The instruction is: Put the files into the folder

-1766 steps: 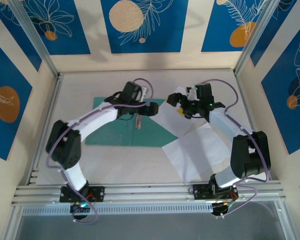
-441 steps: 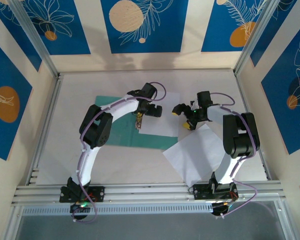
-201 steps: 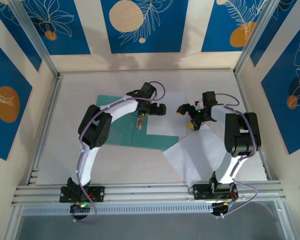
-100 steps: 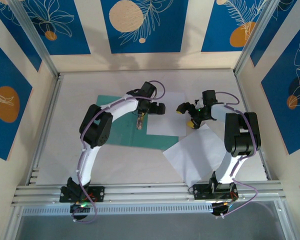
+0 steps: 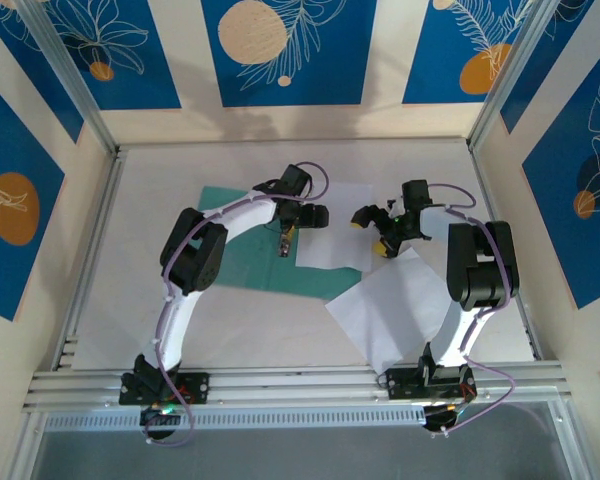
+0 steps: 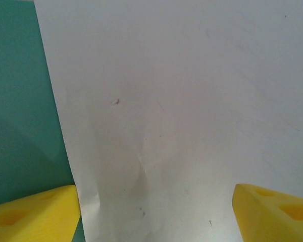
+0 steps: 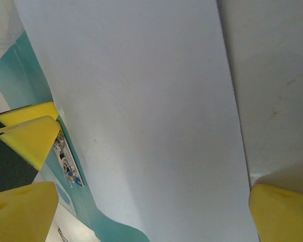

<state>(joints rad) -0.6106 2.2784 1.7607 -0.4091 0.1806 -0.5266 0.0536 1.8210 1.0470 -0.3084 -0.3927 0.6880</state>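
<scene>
Jaws of the left gripper (image 6: 156, 214) and right gripper (image 7: 151, 209) stand spread, holding nothing, above a plain white paper sheet (image 5: 330, 250) lying on the flat teal-green card folder (image 5: 235, 255) beside its metal clip (image 5: 285, 243). A second white sheet (image 5: 395, 300) lies on the table (image 5: 160, 180) nearby.

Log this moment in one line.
left hand open over sheet on folder | right hand open above that sheet's right edge | second sheet on table beside folder

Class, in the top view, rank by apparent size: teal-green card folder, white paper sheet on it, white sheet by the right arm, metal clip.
Teal-green card folder
White paper sheet by the right arm
White paper sheet on the folder, partly hidden, so these two sheets may match
Small metal clip
</scene>
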